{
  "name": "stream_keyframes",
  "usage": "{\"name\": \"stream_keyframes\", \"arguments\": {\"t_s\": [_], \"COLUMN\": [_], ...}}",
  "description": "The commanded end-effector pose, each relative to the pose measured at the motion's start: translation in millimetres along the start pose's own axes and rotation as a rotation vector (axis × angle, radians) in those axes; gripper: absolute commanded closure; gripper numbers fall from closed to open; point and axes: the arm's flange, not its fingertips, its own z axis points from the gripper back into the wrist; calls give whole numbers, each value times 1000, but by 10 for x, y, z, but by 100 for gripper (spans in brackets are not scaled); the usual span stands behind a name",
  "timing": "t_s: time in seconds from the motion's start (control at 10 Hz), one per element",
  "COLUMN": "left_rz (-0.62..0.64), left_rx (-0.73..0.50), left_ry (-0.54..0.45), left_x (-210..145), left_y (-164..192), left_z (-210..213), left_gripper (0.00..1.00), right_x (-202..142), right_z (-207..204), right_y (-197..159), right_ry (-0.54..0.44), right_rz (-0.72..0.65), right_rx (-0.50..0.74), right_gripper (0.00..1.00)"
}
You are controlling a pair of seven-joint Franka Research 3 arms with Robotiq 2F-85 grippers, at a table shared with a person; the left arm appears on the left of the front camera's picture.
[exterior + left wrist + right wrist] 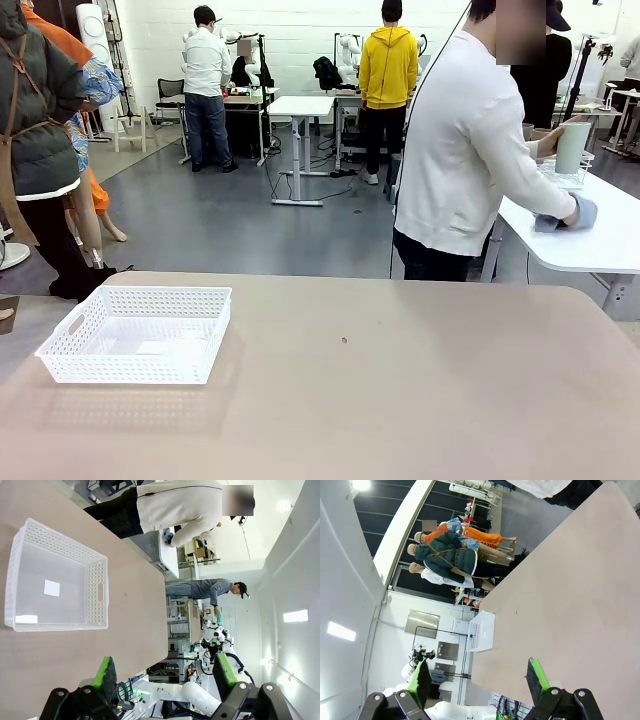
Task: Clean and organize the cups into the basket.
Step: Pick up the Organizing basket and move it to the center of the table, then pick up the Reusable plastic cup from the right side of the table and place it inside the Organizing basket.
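- Well, front view: the basket (128, 368) sits on the left part of the tan bench (400, 400), one short, handled end turned to the near left
- At the far side a person (460, 150) in a white top stands turned towards a white bench (600, 245) at the right
- One hand (548, 146) of that person touches the side of the mint green cup (573, 147), which stands upright above the white bench, well apart from the basket
- The other hand (578, 212) rests low on the white bench with something blue-grey on or in it; I cannot tell which
- Left wrist view: the left claw (165, 673) hangs over the tan bench (135, 630), its green pads (106, 672) spread wide with nothing between them
- The basket (97, 590) lies beyond the fingers at the upper left, mesh walls and a cut-out handle facing the camera, a small white label on its floor
- The person leans over the white bench past the tan bench's far edge
- Right wrist view: the right claw (479, 679) is likewise spread wide and grips nothing, its green pads (536, 677) above the tan bench (560, 605)
- The basket (482, 631) shows small and far off, near the bench's edge, well apart from this claw
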Motion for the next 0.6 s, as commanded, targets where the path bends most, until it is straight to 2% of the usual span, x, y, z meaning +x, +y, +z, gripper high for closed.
{"name": "stream_keyframes", "arguments": {"t_s": [0.0, 0.5], "left_rz": [0, 0], "left_rx": [-3, -3], "left_ry": [1, 1], "left_x": [5, 5], "left_y": [-9, -9], "left_z": [7, 7], "left_gripper": [0, 0], "right_x": [24, 24], "right_z": [-2, -2], "right_y": [4, 4], "right_ry": [-11, -11], "right_rz": [8, 8], "right_rx": [20, 20], "right_gripper": [0, 0]}}
